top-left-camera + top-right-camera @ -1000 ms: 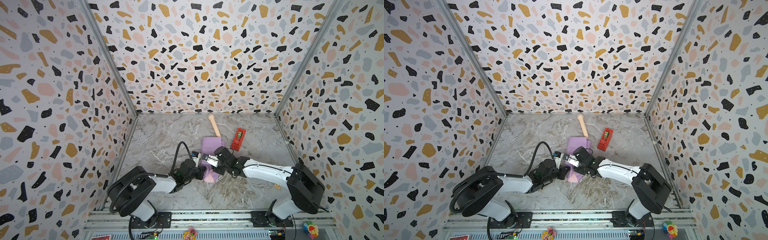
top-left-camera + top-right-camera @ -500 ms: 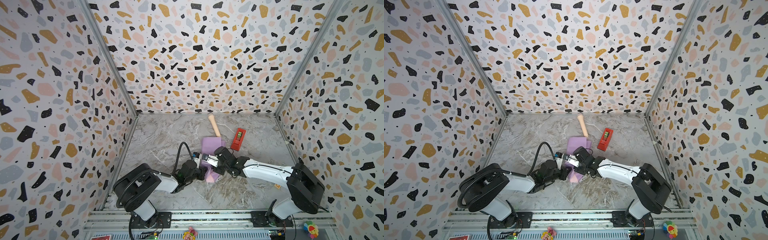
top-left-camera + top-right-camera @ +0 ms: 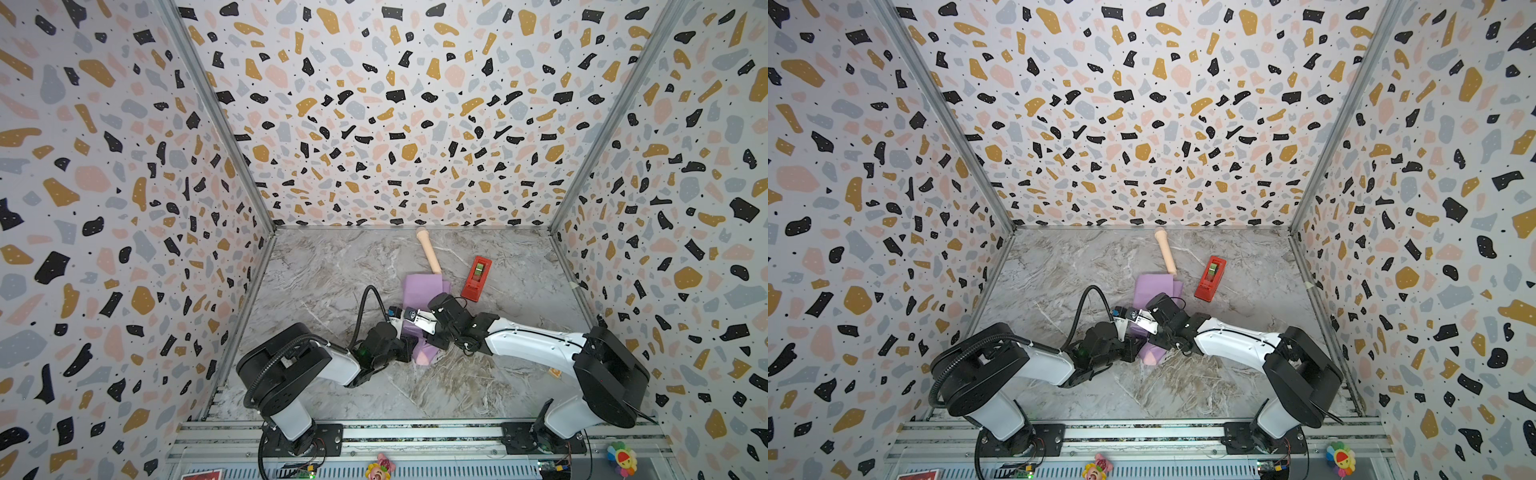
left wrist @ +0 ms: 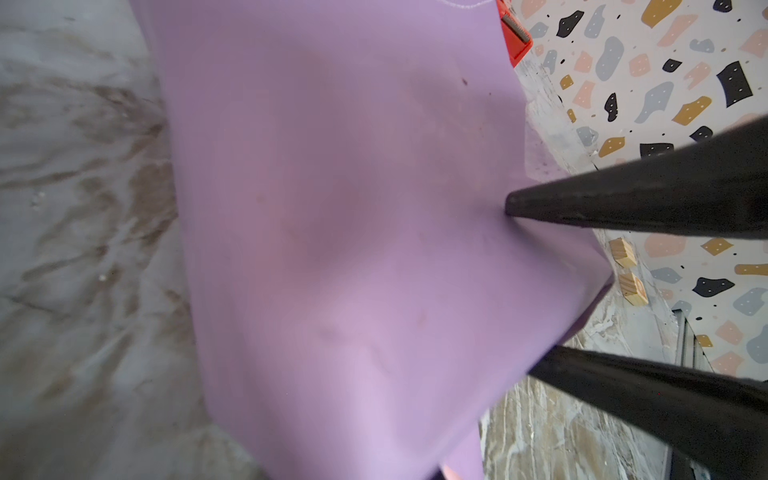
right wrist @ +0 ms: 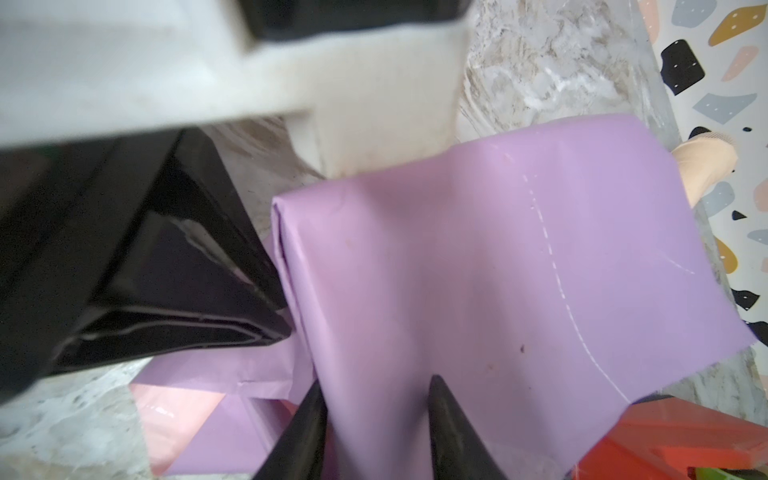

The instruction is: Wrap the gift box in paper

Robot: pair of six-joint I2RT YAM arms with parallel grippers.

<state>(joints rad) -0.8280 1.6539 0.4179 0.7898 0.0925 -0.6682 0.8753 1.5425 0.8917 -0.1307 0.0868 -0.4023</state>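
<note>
MID-WRAP: The right gripper (image 5: 374,382) clamps a lilac-covered bulk of the paper (image 5: 498,270) between its fingers, near the middle of the marble-look table (image 3: 332,282). The left gripper (image 4: 523,286) meets it from the opposite side, fingers a little apart astride a free edge of the sheet, one tip touching the lilac face. Whether they bite cannot be told. The gift box is nowhere in sight and is judged to lie inside the fold. The sheet's pink face (image 3: 424,358) shows only at the near end. The step in hand looks like closing the sheet over the box. The next move calls for one gripper to pin the overlap flat while the other goes for tape. The red tape dispenser (image 3: 476,278), something green seated in it, lies just beyond the paper. Beside it lies a beige toy microphone (image 3: 428,251), its end at the sheet's far edge. No open container is in view.
</note>
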